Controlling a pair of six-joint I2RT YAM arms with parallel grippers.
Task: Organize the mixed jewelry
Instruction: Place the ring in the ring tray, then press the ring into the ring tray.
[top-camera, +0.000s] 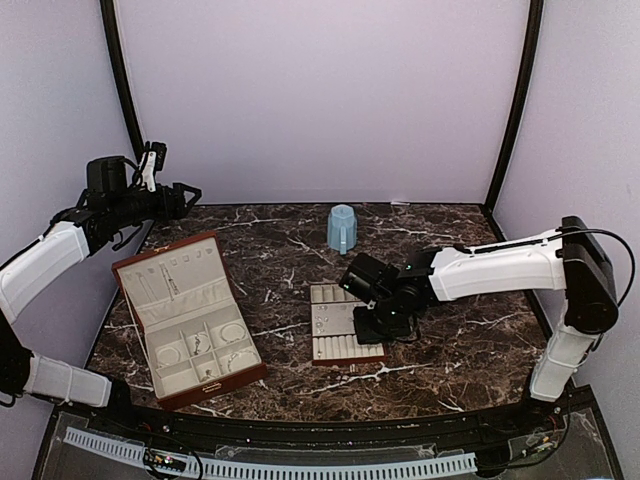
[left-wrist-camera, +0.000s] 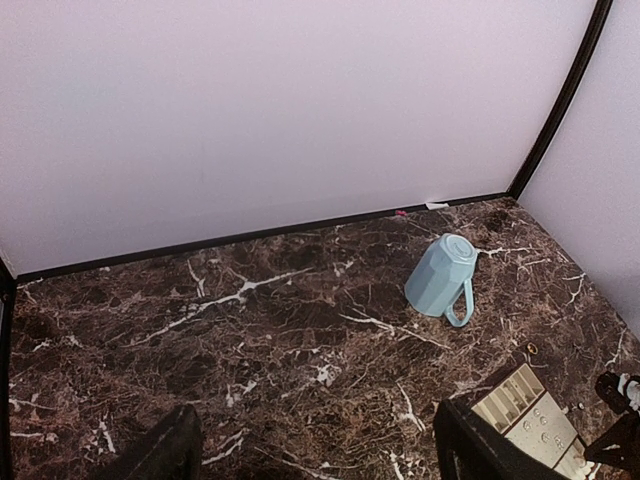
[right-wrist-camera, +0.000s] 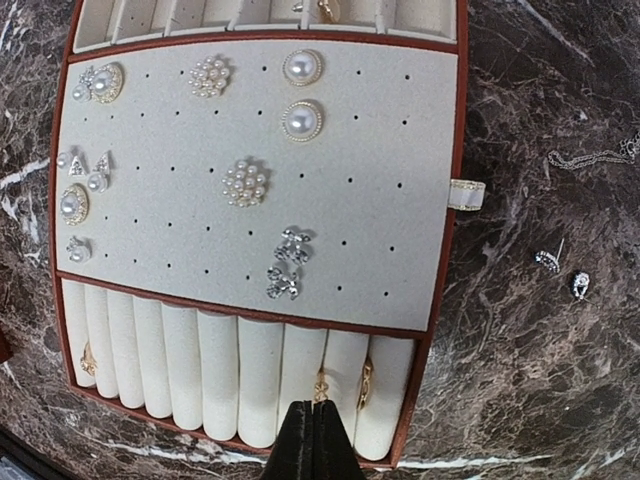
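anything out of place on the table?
A chain and two small silver pieces lie loose on the marble table, right of the slotted tray in the right wrist view. The blue mug looks upside down.

Glossy marble table, matt cream tray, pearly studs.

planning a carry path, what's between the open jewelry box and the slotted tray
Only bare marble between the box and the tray, seen in the top view.

A dark brown, white-veined marble table bears an open reddish-brown, cream-lined box, a cream slotted tray and a light blue mug. Beside the tray lie loose tiny silver-coloured jewelry pieces.
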